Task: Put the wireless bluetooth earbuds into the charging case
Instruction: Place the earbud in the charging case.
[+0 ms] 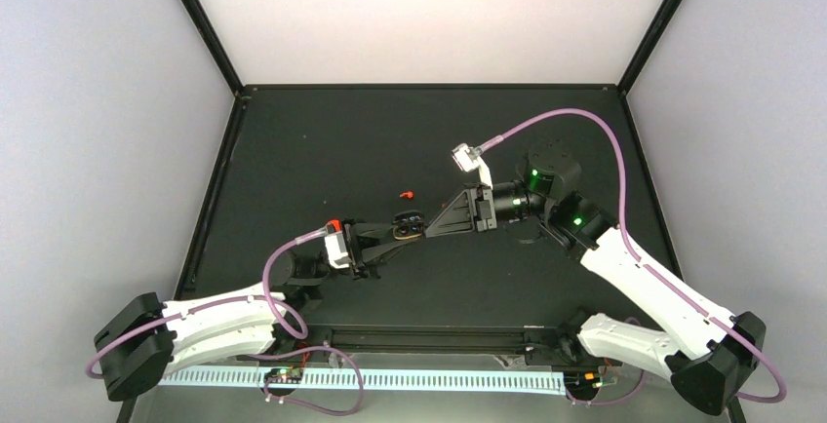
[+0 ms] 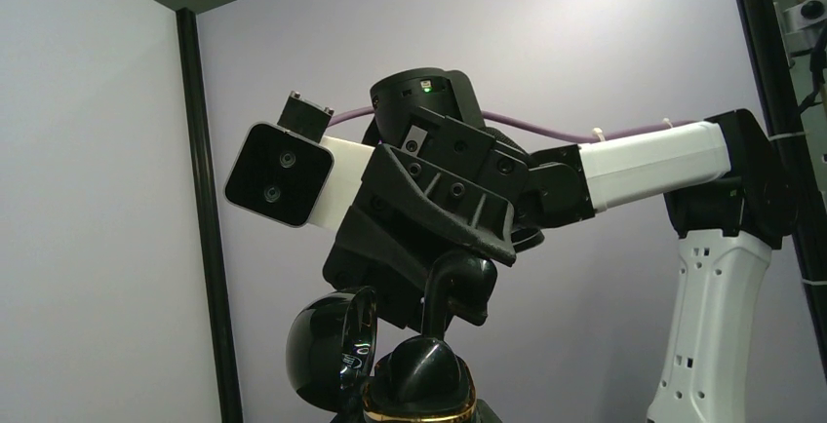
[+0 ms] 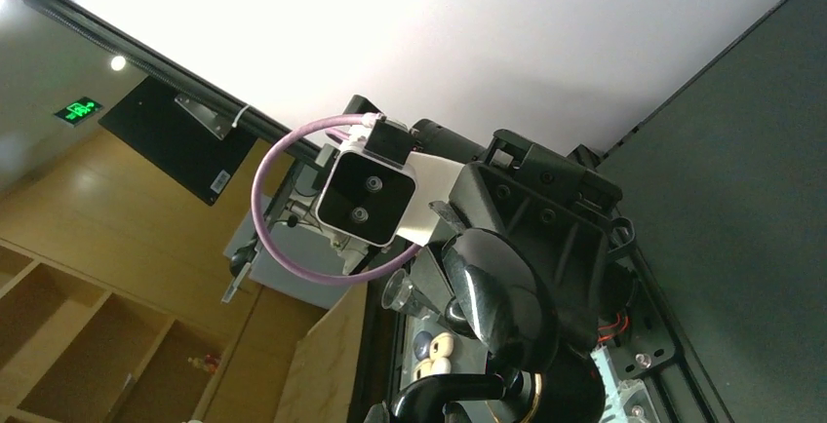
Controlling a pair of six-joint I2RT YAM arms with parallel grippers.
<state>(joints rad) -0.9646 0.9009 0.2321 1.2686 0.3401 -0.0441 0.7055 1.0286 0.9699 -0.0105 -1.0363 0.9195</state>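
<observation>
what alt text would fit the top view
Two robot arms meet tip to tip at the middle of a dark table, the left gripper and right gripper on either side of a small dark case. A tiny red piece lies on the table just beyond them.

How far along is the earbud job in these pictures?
Done: the charging case is lifted, lid open. In hand: the left gripper holds it while the right gripper, shut, seems to seat a glossy black earbud in it. Left: releasing, closing the lid, and perhaps the small red piece lying on the table.
</observation>
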